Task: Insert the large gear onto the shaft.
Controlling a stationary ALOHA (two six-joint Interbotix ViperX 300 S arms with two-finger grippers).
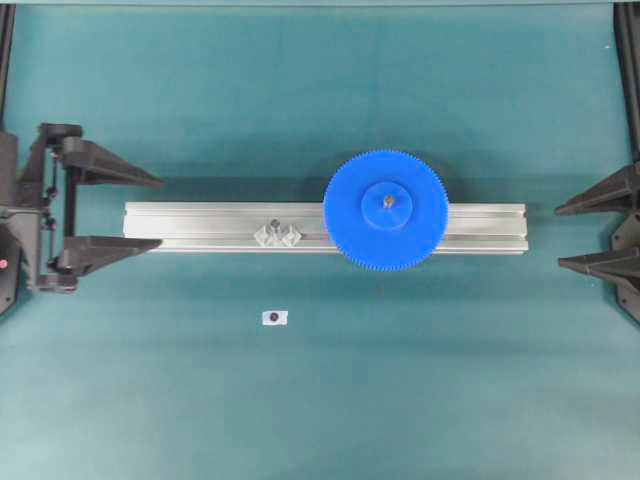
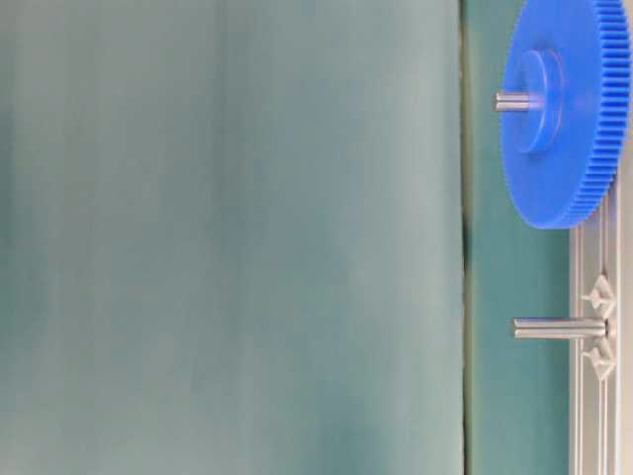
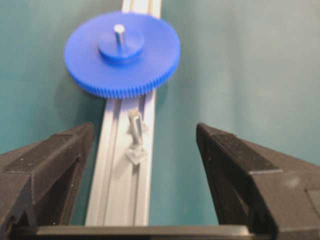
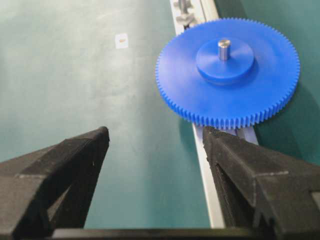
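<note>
The left claw (image 1: 155, 212) stands open with nothing between its black fingers (image 3: 47, 170); in the overhead view its two tips flank the near end of the rail (image 1: 200, 228), one just off one long edge and the other overlapping the opposite edge, without clearly touching it. Straight ahead of this claw, along the rail, a bare pin (image 3: 134, 127) stands upright on a small silvery mount (image 3: 136, 152), a short way out from the fingertips and roughly on the claw's centre line. Beyond that pin, further along the rail, the gear (image 1: 385, 211) lies flat, wider than the rail and overhanging both edges. The shaft (image 1: 387, 201) pokes up through the hole in the gear's raised hub, so the gear sits threaded on it. In the table-level view the shaft's tip shows clear of the hub face, though how far down the gear has seated against the rail is hard to judge from there.

The right claw (image 1: 556, 236) is also open and holds nothing. It hangs off the opposite end of the rail, its tips well apart from the gear. From its own camera, the gear lies ahead and slightly toward its right finger (image 4: 260, 180), with the rail running under that finger.

A small white tag (image 1: 274, 317) with a dark spot lies on the green mat (image 1: 320, 400), off to the side of the rail, near the bare pin.
</note>
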